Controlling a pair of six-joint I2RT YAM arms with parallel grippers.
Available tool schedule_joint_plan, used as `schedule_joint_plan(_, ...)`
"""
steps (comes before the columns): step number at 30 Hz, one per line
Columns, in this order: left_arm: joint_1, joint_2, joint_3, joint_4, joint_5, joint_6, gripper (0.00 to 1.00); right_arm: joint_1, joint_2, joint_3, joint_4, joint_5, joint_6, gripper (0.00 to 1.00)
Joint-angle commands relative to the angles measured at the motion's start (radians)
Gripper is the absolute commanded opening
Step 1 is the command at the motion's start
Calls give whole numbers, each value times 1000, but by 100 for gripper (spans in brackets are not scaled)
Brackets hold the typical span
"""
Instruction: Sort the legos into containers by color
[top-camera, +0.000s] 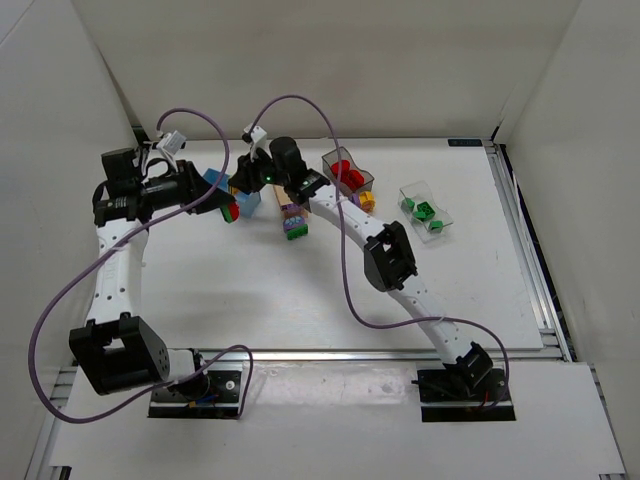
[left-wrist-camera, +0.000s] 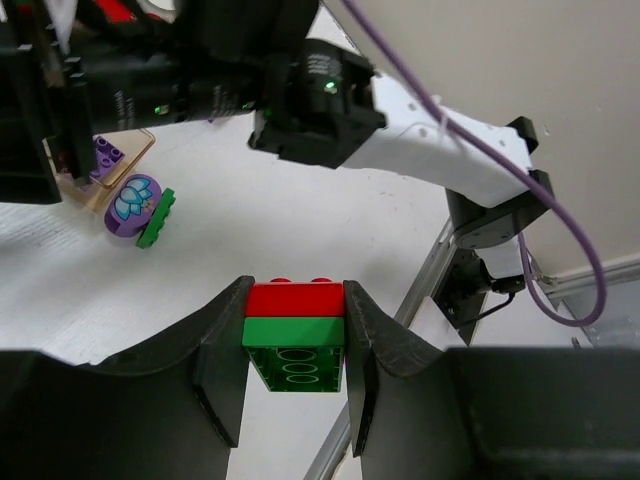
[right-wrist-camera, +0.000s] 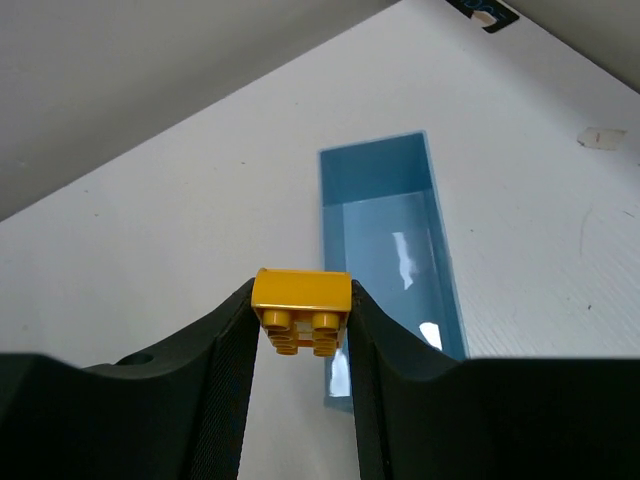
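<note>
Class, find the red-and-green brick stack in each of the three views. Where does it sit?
Top external: red-and-green stack left of centre, at the tip of the left fingers.
Left wrist: bottom centre, clamped between those fingers.
Right wrist: not in it.
Shared landmark: purple-and-green clump, in the top and left wrist views only.

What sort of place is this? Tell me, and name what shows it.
Probably a robot lab test cell: a left arm and right arm bolted to a white table, plain white walls boxing it in, and a clear bin of green bricks.
</note>
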Motion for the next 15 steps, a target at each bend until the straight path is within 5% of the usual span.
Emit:
schedule_joint_plan(1,9,-65,-15,12,-11,-23,10,-26,37,62,90,102,-43,0)
schedule_joint_plan(11,7,-89,-39,12,-20,-50,10,-27,120,111,114,133,-107,1)
schedule_joint_plan(15,9,-86,-38,12,-18,-52,10,-26,129,105,114,102,-109,27)
